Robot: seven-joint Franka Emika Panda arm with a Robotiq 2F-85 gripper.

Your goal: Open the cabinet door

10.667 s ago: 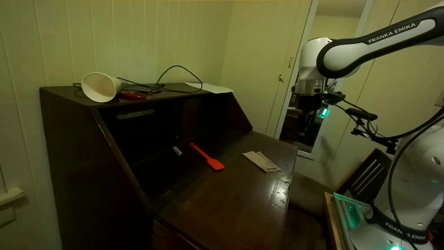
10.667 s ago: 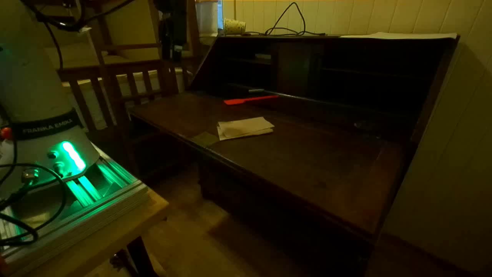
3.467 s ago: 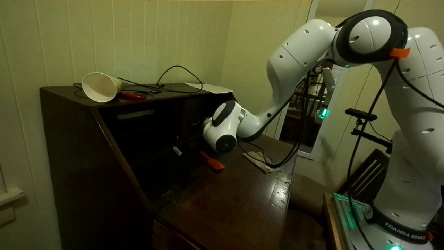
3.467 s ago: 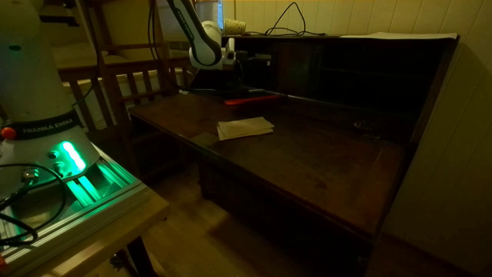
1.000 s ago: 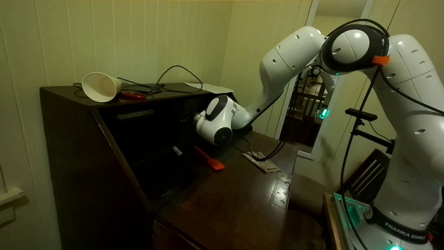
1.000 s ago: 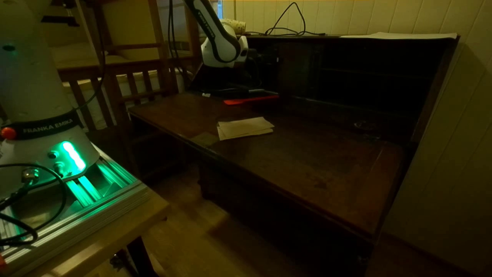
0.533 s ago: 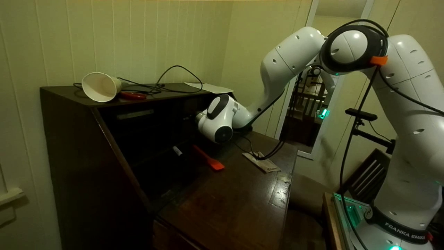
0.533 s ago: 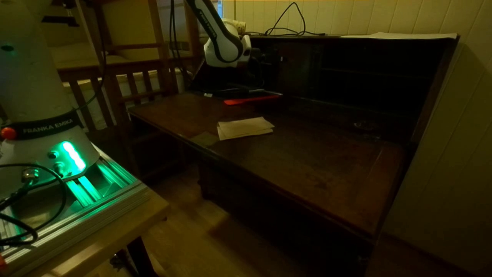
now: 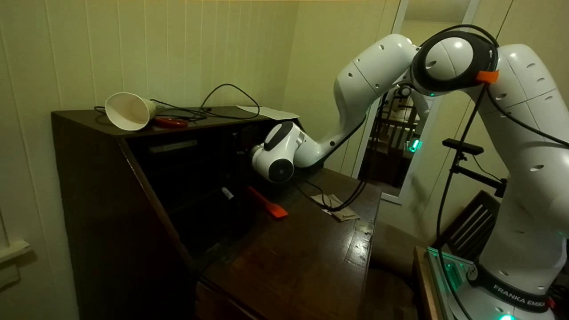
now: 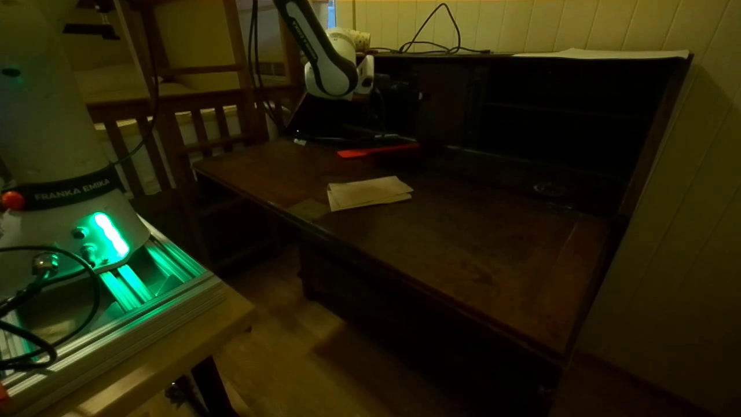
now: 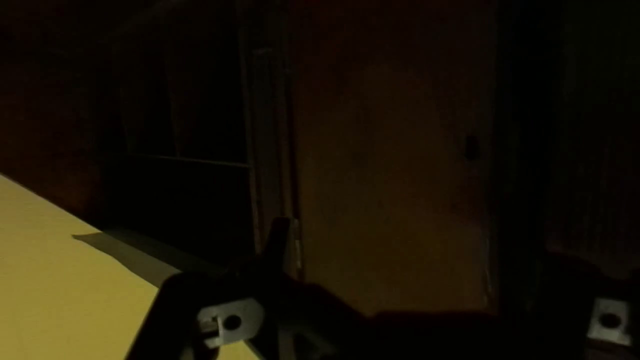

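Vertically grooved cream panelling (image 9: 213, 49) rose behind the cabinet (image 9: 111, 209), a dark brown wooden desk shape with slanted sides and a shadowed recess. On its glossy, worn counter (image 9: 289, 275) lay a smooth red spatula (image 9: 275, 210) and folded papers (image 10: 370, 193); an off-white cup (image 9: 129, 111) rested on its side on the flat top. At the recess the pincer (image 11: 420, 250) stood spread wide, gripping nothing visible, before a flat brown panel (image 11: 385, 190) with a small dark mark. "FRANKA EMIKA" ran around the robot arm's base collar (image 10: 72, 190)
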